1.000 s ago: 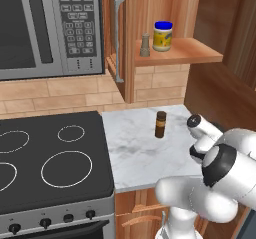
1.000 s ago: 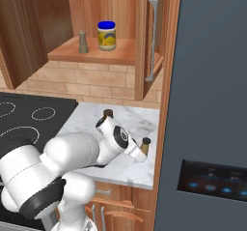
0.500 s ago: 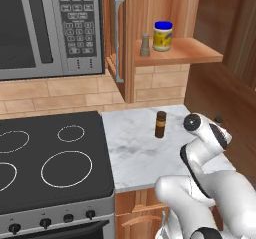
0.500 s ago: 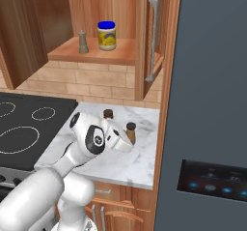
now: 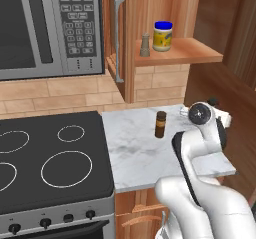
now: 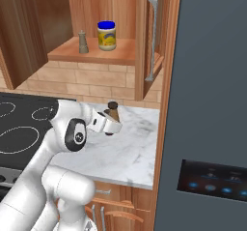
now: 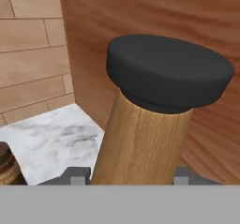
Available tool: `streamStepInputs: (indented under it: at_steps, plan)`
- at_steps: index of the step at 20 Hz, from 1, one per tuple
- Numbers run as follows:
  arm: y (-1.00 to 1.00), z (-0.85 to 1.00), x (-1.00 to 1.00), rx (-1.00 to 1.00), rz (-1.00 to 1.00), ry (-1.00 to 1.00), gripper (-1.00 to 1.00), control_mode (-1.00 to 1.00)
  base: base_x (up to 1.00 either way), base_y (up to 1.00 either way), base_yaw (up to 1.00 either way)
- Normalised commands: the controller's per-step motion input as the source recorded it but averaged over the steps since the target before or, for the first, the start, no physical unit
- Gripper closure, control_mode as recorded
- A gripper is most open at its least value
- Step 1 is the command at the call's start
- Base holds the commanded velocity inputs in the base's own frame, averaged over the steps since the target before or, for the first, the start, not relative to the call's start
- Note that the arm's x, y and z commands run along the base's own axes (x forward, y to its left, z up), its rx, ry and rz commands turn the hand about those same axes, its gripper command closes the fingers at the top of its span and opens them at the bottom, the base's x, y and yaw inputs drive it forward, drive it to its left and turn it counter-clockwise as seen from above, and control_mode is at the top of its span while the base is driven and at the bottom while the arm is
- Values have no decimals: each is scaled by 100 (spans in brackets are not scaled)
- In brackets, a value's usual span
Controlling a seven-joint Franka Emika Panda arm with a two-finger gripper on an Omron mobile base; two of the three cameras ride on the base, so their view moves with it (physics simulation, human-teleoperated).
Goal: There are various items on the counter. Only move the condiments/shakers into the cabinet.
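In the hand view, the tan shaker with dark top (image 7: 150, 120) stands upright directly between the two finger tips of the gripper (image 7: 129, 174), whose jaws sit closed against its wooden body on either side. In the left base view that gripper (image 5: 216, 108) hangs at the counter's (image 5: 135, 148) far right corner, next to the wooden side wall, the shaker's dark cap just peeking above the hand. The dark brown dark-capped cylinder (image 5: 160, 124) stands upright on the marble near the counter's back edge, a little apart from the gripper. Up in the open cabinet (image 6: 62, 51), the small beige shaker (image 6: 83, 41) and the yellow blue-lidded jar (image 6: 106, 36) stand side by side on the plank shelf, near but apart.
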Motion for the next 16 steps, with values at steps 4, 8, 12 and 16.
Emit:
streamStepInputs:
  at_steps: [4, 8, 12, 16]
  plan:
    - [19, 99, -21, 0, 41, 28, 100, -100, 0, 0, 0]
    - [0, 100, 0, 0, 43, 10, 100, -100, 0, 0, 0]
    - [0, 100, 3, 0, 36, 5, 100, -100, 0, 0, 0]
    - [6, 67, 0, 1, 18, -10, 100, -100, 0, 0, 0]
